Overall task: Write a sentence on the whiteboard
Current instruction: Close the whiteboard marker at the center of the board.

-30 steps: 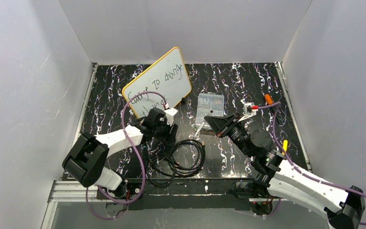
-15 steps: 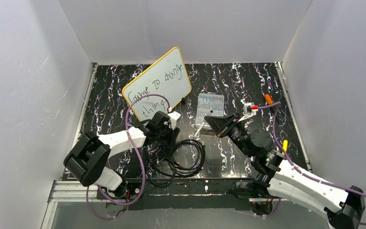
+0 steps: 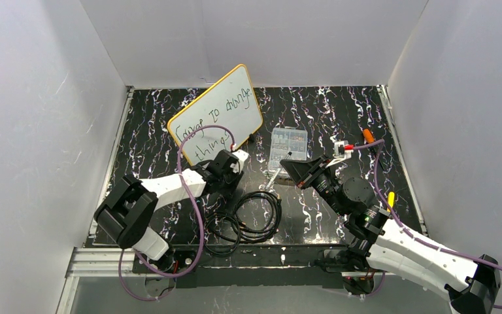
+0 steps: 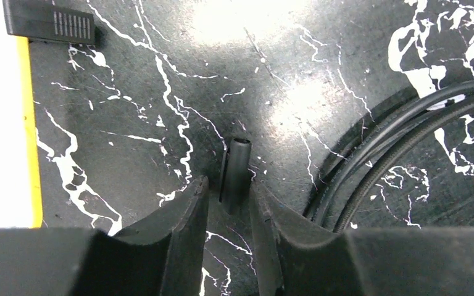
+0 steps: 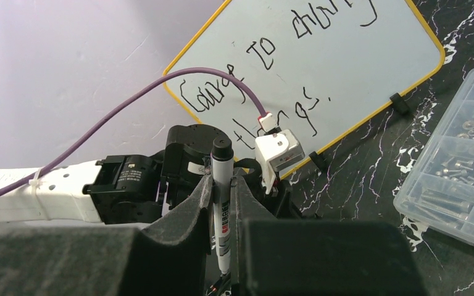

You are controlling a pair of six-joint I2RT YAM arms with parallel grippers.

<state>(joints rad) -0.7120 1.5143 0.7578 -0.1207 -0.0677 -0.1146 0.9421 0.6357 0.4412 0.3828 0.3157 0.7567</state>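
A thin white whiteboard with a yellow-orange rim (image 3: 243,121) stands propped at the far left of the black, white-veined counter (image 3: 340,111). It faces the arms and shows a dark handwritten sentence (image 3: 213,114). The right arm reaches left, its pincer (image 5: 222,179) clenched on a black-and-white marker (image 5: 222,154). The left arm bends low, its pincer (image 4: 228,186) closing astride a small black tube (image 4: 237,160), probably the marker's cap.

One whiteboard (image 3: 245,118), one marker (image 5: 222,185), one loose cap (image 4: 236,169), one clear parts box (image 3: 288,146).
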